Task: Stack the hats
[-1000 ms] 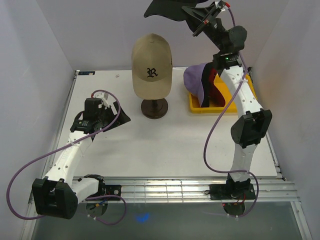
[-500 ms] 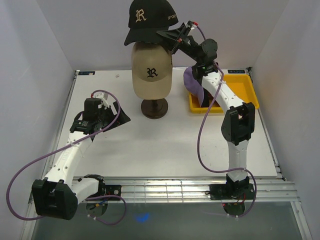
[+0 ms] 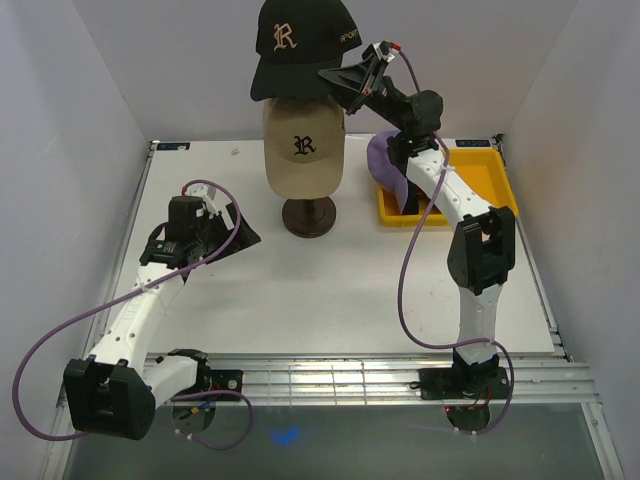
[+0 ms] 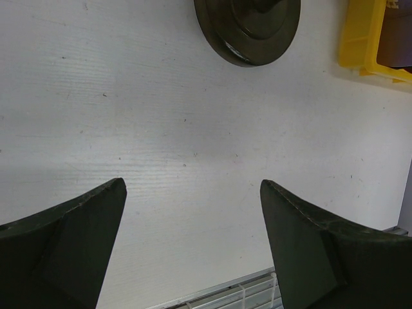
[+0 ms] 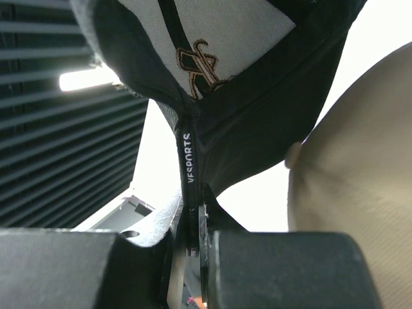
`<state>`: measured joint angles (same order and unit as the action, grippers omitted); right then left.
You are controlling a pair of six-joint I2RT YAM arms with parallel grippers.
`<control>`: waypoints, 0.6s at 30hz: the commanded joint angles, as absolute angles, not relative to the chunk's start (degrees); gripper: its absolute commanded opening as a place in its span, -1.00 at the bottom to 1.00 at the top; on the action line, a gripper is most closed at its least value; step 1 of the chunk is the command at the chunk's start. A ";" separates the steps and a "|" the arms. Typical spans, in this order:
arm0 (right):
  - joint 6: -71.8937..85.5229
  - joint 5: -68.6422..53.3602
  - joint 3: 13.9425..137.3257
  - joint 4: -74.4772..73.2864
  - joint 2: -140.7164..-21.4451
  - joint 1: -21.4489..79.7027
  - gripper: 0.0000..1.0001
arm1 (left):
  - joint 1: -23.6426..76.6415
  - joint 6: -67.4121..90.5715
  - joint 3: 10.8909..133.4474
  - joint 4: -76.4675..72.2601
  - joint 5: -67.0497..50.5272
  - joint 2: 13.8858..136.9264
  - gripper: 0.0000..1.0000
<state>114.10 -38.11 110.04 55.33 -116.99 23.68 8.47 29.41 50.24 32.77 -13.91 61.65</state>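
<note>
- The black cap [image 3: 298,45] is soft cloth with a gold stitched R and a curved brim. It sits high at the back of the scene, right over the crown of the tan cap [image 3: 303,140].
- I cannot tell whether it has fully settled onto the tan cap or only touches it.
- The right gripper [image 3: 350,80] is clamped on the black cap's side edge. In the right wrist view its fingers are pinched together on a thin black strap printed in white.
- That view also shows the cap's pale lining and the back of the gold stitching, with tan fabric [image 5: 347,193] bulging in just beside it.
- The tan cap, which has a black R, covers a rounded form on a dark, glossy round stand [image 3: 309,215]. The form itself is hidden.
- The left gripper [image 3: 235,232] hovers low over the white table [image 3: 330,290] with its dark wedge fingers [image 4: 64,244] spread wide and nothing between them.
- A lavender cap [image 3: 385,160] leans in the yellow plastic bin [image 3: 485,180]. The right arm hides much of the bin.
- The top of the overhead view crops the black cap's crown.
- There is bare table between the stand and the near rail, and walls close in on both sides.
</note>
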 commanded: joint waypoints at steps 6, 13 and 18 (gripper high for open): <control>124.45 -39.55 101.70 66.27 -109.69 23.64 -0.84 | 8.35 29.09 52.73 33.57 -12.83 60.21 0.91; 125.77 -41.22 99.15 69.43 -109.51 23.56 -0.84 | 8.35 29.62 56.33 35.15 -12.57 59.77 0.91; 126.56 -41.66 95.63 71.71 -108.72 23.56 -0.84 | 8.44 30.06 60.11 36.82 -12.22 60.03 0.91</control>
